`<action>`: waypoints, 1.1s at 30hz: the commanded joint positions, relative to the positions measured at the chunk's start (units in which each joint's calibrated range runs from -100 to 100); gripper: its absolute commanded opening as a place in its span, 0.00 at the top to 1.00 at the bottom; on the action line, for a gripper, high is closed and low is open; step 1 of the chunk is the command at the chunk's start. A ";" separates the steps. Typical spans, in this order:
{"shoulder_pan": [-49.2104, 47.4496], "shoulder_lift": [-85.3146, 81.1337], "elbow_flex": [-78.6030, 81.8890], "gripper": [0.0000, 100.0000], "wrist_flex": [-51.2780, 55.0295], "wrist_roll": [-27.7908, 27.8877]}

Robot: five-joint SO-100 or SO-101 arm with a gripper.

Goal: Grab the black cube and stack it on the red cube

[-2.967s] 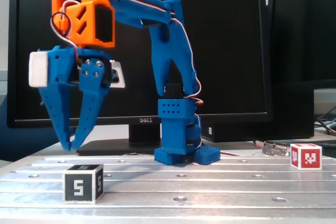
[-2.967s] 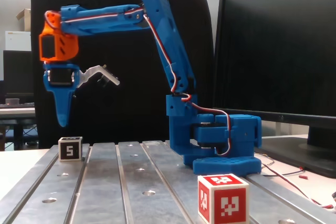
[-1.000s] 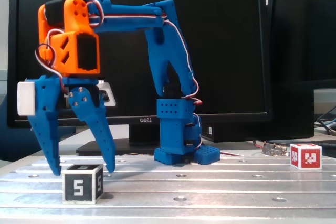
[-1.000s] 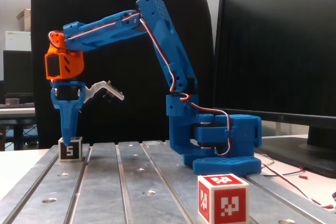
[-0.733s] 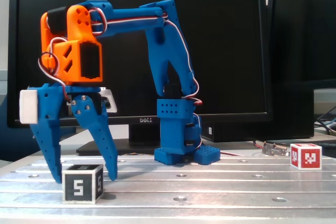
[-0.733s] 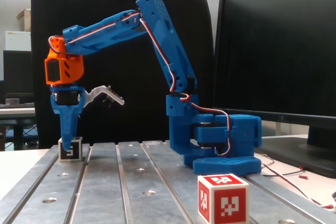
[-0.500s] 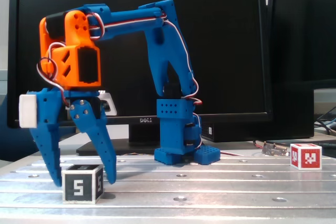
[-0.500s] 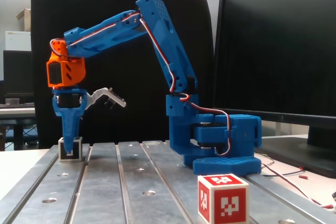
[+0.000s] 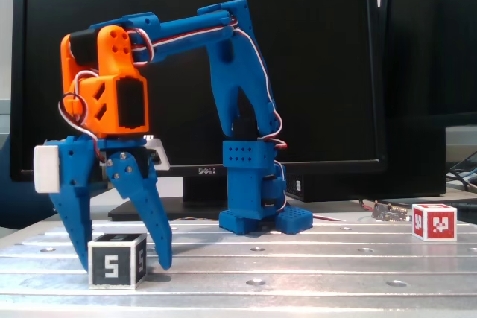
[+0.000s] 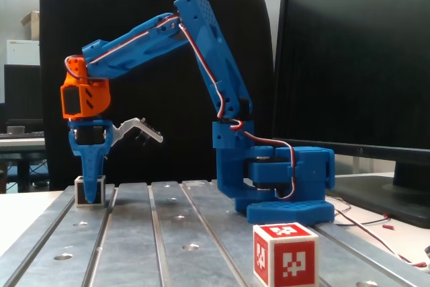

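The black cube (image 9: 117,261) with a white "5" rests on the slotted metal table, front left in a fixed view. My gripper (image 9: 124,264) is open and lowered over it, one blue finger on each side, tips near the table; whether they touch the cube I cannot tell. In the other fixed view the gripper (image 10: 92,198) points straight down, and a finger hides most of the black cube (image 10: 81,193). The red cube (image 9: 434,222) sits far right on the table, well away from the gripper. It also shows close to the camera as the red cube (image 10: 285,255).
The arm's blue base (image 9: 256,191) stands at the table's back edge. A large monitor (image 9: 320,72) stands behind it. A small circuit board with wires (image 9: 387,212) lies next to the red cube. The table (image 9: 298,266) has grooves and bolt holes.
The gripper came down from above the black cube, spread its fingers, and now straddles it with tips near the table. Neither cube has moved.
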 commanded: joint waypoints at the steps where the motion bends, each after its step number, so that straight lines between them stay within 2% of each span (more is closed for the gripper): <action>1: 0.26 -0.49 -0.23 0.71 -0.12 0.25; 19: 0.18 -0.91 -0.23 0.71 -0.12 0.25; 25: 0.11 -1.07 -0.23 0.77 0.31 0.25; 33: 0.11 -0.91 -0.23 0.77 0.22 0.25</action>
